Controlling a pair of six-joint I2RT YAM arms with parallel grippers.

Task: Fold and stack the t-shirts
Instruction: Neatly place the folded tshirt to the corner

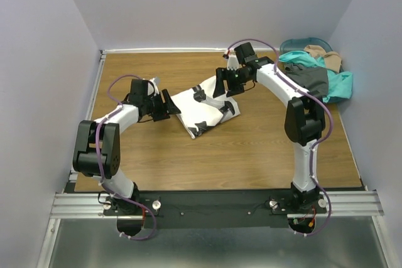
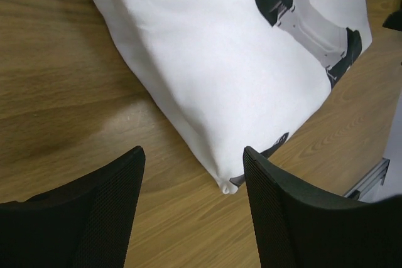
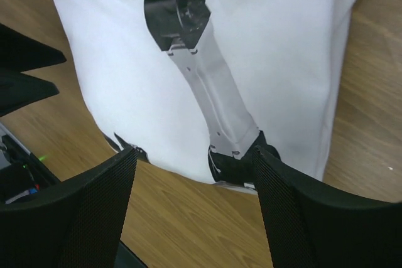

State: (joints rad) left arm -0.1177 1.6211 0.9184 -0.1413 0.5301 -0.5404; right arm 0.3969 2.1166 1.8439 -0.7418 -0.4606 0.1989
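Observation:
The white t-shirt (image 1: pixel 204 112) lies folded into a compact bundle at the table's middle, with a black and grey print on it. In the left wrist view (image 2: pixel 213 61) its corner points between my fingers. In the right wrist view (image 3: pixel 113 48) its printed edge lies just beyond my fingers. My left gripper (image 1: pixel 168 105) (image 2: pixel 191 155) is open and empty at the bundle's left edge. My right gripper (image 1: pixel 227 88) (image 3: pixel 195 155) is open and empty over the bundle's far right edge. Teal (image 1: pixel 339 84), dark grey (image 1: pixel 312 80) and tan (image 1: pixel 328 58) t-shirts are heaped at the far right.
A round teal basket (image 1: pixel 295 43) stands in the far right corner, the heap of shirts spilling over its front. Grey walls close in the wooden table (image 1: pixel 188 161) on the left, back and right. A metal rail (image 1: pixel 213 204) runs along the near edge.

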